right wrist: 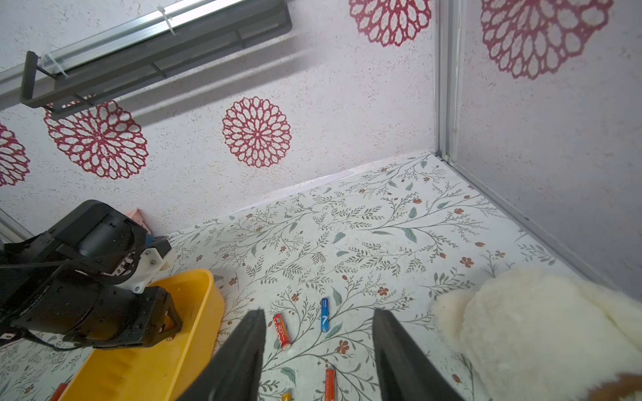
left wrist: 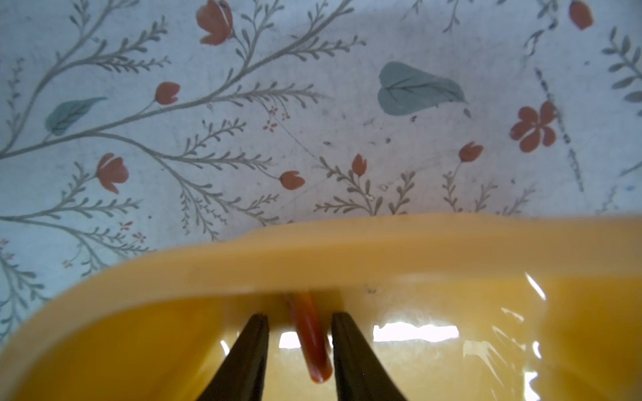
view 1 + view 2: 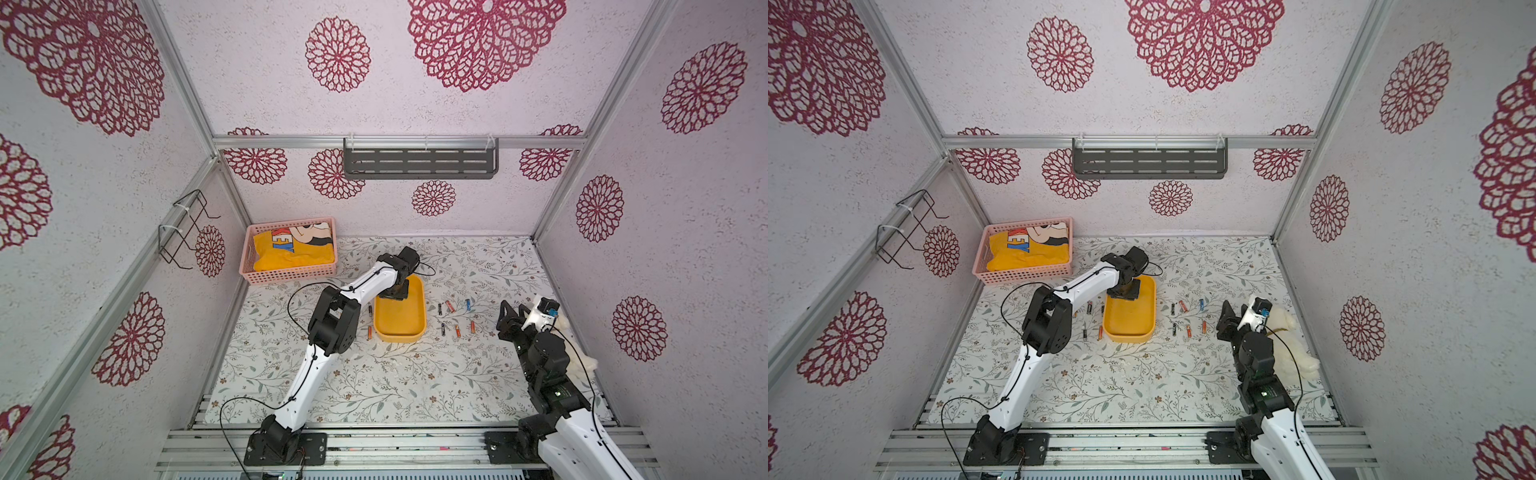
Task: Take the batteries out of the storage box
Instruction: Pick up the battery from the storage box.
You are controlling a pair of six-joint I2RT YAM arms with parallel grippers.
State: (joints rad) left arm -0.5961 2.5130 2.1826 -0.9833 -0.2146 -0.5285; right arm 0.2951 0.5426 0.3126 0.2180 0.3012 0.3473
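Observation:
The yellow-orange storage box [image 3: 401, 337] [image 3: 1129, 337] sits mid-table. My left gripper [image 3: 392, 293] reaches down into its far end. In the left wrist view the gripper [image 2: 300, 317] is open, and an orange battery [image 2: 311, 343] lies between the fingers against the box wall [image 2: 382, 250], close to one finger with a gap to the other. Several batteries lie on the mat right of the box, among them a blue one [image 3: 467, 304] and an orange one [image 3: 473, 327]. More lie left of it [image 3: 1089, 307]. My right gripper [image 3: 511, 309] [image 1: 319, 310] hovers open to the right of a red battery [image 1: 281, 331] and the blue battery [image 1: 324, 314].
A pink lattice basket [image 3: 291, 272] with yellow cloth stands at the back left. A white plush toy [image 3: 1291, 345] [image 1: 538, 330] lies by the right wall beside the right arm. A grey shelf [image 3: 419, 164] hangs on the back wall and a wire rack [image 3: 183, 228] on the left wall.

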